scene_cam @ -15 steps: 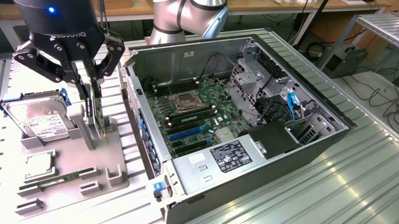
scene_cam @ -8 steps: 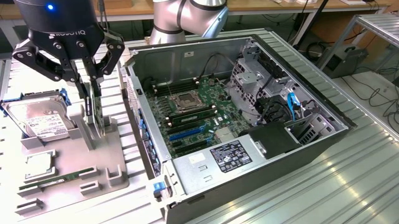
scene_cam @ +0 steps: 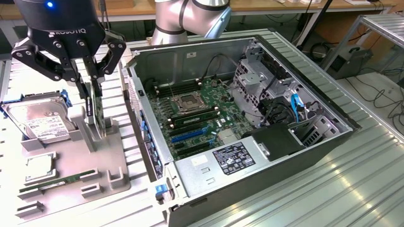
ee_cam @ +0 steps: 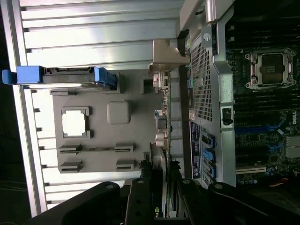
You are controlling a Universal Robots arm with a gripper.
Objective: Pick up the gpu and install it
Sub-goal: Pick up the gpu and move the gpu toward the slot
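The gpu (scene_cam: pixel 96 111) is a dark card seen edge-on, standing upright over the grey fixture (scene_cam: pixel 117 163) at the exterior view's left. My gripper (scene_cam: pixel 88 80) is shut on its upper edge, one finger on each side. I cannot tell whether the card is clear of its holder. In the wrist view the gpu (ee_cam: pixel 162 117) runs as a thin strip from my gripper (ee_cam: pixel 159 197) to its silver bracket (ee_cam: pixel 165 58). The open computer case (scene_cam: pixel 151 156) lies at the exterior view's right of the fixture, its motherboard (scene_cam: pixel 196 113) and blue expansion slots (scene_cam: pixel 189 135) exposed.
On the fixture are a silver hard drive (scene_cam: pixel 41 120) in a blue-edged holder, a square processor (scene_cam: pixel 39 168) and a long green memory stick (scene_cam: pixel 54 183). The case holds a drive cage (scene_cam: pixel 259 90), a power supply (scene_cam: pixel 227 161) and cables. The ribbed metal table (scene_cam: pixel 353 179) surrounds it.
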